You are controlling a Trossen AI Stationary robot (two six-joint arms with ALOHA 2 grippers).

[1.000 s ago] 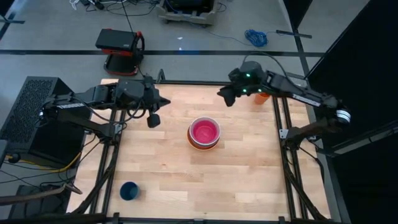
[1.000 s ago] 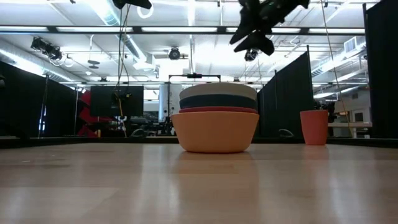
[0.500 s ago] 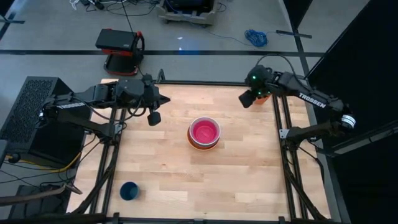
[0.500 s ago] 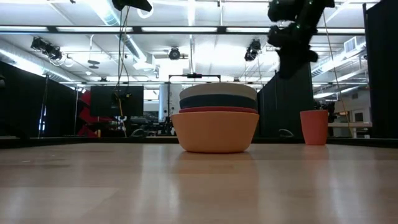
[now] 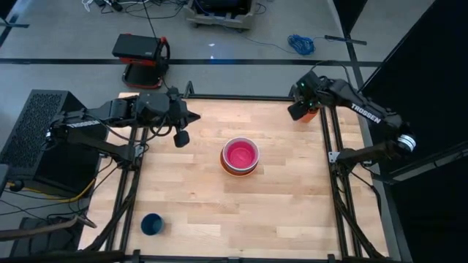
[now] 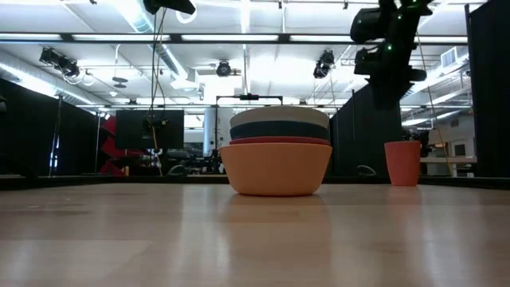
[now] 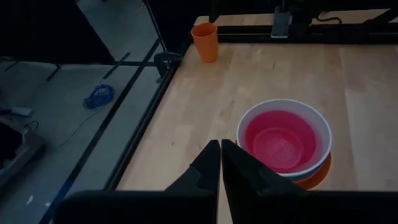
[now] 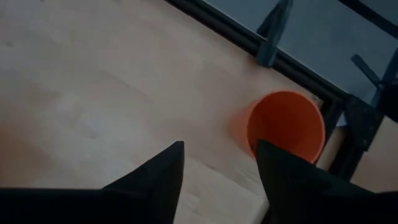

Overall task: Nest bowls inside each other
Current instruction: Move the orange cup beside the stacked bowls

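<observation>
The bowls stand nested in one stack [image 5: 240, 155] at the table's middle. From the side, the stack [image 6: 279, 155] shows orange at the bottom, then red, teal-blue and white rims. The pink bowl [image 7: 283, 140] lies innermost, on top. My left gripper [image 5: 180, 139] hangs shut above the table, left of the stack, with nothing in it [image 7: 220, 165]. My right gripper [image 5: 298, 109] is at the far right corner, open and pointing steeply down. Its fingers [image 8: 168, 168] stand above the table just beside the small orange cup [image 8: 286, 124], clear of it.
The small orange cup [image 5: 310, 114] stands upright at the far right corner, near the table's frame rail [image 5: 329, 139]. A small dark blue cup [image 5: 152, 223] stands near the front left. Bare wood lies around the stack.
My right gripper has swung toward the table's right edge and sunk lower, tipping from a shallow slant to point steeply down beside the orange cup. The bowl stack has stayed where it was.
</observation>
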